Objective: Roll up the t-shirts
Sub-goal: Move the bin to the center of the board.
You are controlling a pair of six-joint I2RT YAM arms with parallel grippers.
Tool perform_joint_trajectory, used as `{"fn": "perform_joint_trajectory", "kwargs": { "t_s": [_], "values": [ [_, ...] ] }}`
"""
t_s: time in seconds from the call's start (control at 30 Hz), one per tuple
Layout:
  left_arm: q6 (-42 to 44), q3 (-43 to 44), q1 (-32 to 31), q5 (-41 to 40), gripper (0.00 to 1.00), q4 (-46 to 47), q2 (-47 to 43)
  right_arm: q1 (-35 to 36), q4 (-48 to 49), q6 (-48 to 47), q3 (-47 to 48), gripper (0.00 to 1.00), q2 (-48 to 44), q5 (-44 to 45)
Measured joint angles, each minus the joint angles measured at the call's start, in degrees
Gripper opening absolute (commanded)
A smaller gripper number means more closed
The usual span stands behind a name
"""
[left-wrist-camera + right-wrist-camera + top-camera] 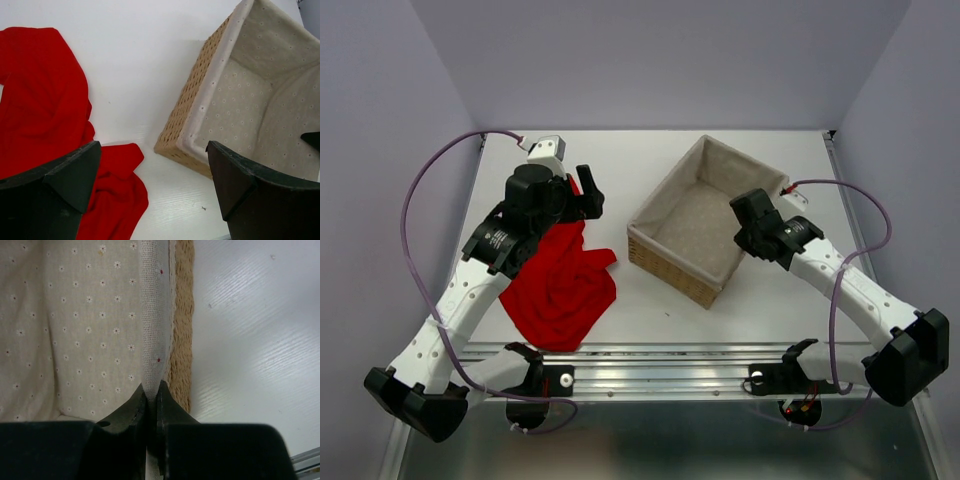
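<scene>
While looking down from above, found the red t-shirt (560,290) heaped and creased on the counter (620,160), left of the wicker basket (670,268) and apart from it. Noted no roll begun and no flat spread; judged the task barely started. Read the heap's long axis as running from its far end, beside the left arm (460,300), toward the near counter edge, slanted a little rightward.

Saw the left jaws released and spread wide, hanging near the shirt's far end on the side facing the basket. Through the left wrist camera, placed most of the red cloth to the left of and beneath those jaws, with bare counter and a basket corner ahead.

Saw the right jaws clenched on the wicker basket's cloth-lined rim at its right-hand wall, well apart from the shirt, with the basket between.

Judged the left arm far the nearer to the shirt, so expected any first pinch to fall to it. Could not pick out collar, hem or sleeves in the crumple, so could not tell which edge to roll from.
</scene>
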Motion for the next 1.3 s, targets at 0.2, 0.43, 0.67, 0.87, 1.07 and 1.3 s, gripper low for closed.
{"fn": "perform_joint_trajectory", "kwargs": {
  "t_s": [0.2,0.43,0.67,0.87,1.07,1.3],
  "values": [
    [0.6,0.0,0.0,0.2,0.99,0.0,0.4,-3.6,-2.5,1.9,2.3,0.01,1.1,3.8],
    [1.0,0.0,0.0,-0.1,0.99,-0.2,0.4,-13.4,-2.3,1.6,8.1,0.05,9.0,6.8],
    [-1.1,-0.4,0.0,-4.6,0.99,-3.3,0.6,-18.2,3.5,-2.2,10.6,0.89,13.7,8.4],
    [-7.0,-4.1,0.0,-8.8,0.99,-7.9,3.0,-18.3,9.8,-12.9,13.7,1.0,13.7,3.2],
    [-11.4,-8.3,1.2,-13.4,0.99,-11.9,9.8,-17.8,10.6,-22.9,15.8,1.0,11.9,-1.6],
    [-14.0,-12.6,2.6,-15.9,0.95,-10.7,15.3,-13.4,9.6,-30.1,22.3,1.0,7.0,-5.2]
  ]
}}
